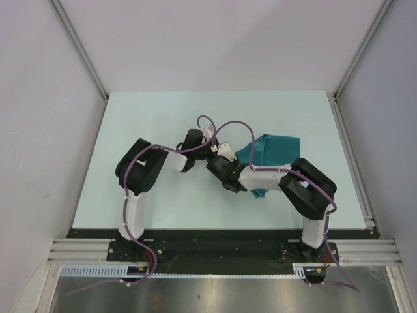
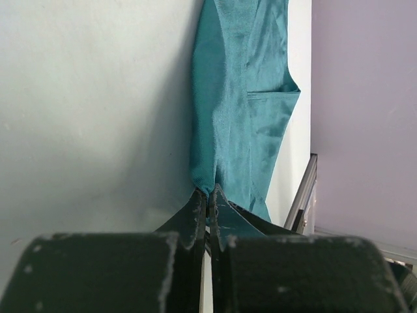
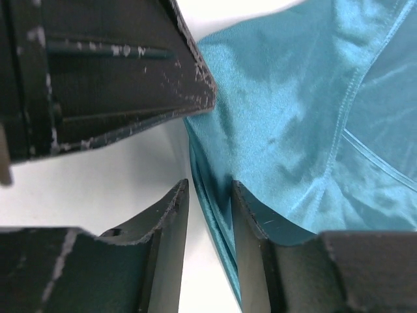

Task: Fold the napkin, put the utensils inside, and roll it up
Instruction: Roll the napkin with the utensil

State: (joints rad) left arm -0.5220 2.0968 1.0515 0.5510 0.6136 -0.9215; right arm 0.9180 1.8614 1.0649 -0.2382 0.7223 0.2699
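Note:
The teal napkin (image 1: 277, 150) lies partly folded on the pale table, right of centre. My left gripper (image 1: 228, 151) is at its left edge. In the left wrist view that gripper (image 2: 208, 195) is shut on a pinch of the napkin (image 2: 241, 98), which stretches away from its fingertips. My right gripper (image 1: 234, 166) is just beside it. Its jaws (image 3: 210, 192) stand apart around the napkin's (image 3: 293, 98) folded edge, which lies against the right finger with a gap to the left one. The left gripper's finger (image 3: 130, 72) shows close above. The utensils are out of view.
The pale table (image 1: 163, 124) is bounded by grey walls on three sides. A metal rail (image 1: 352, 156) runs along its right edge. Both arms' purple cables (image 1: 221, 127) loop above the grippers near the table's middle.

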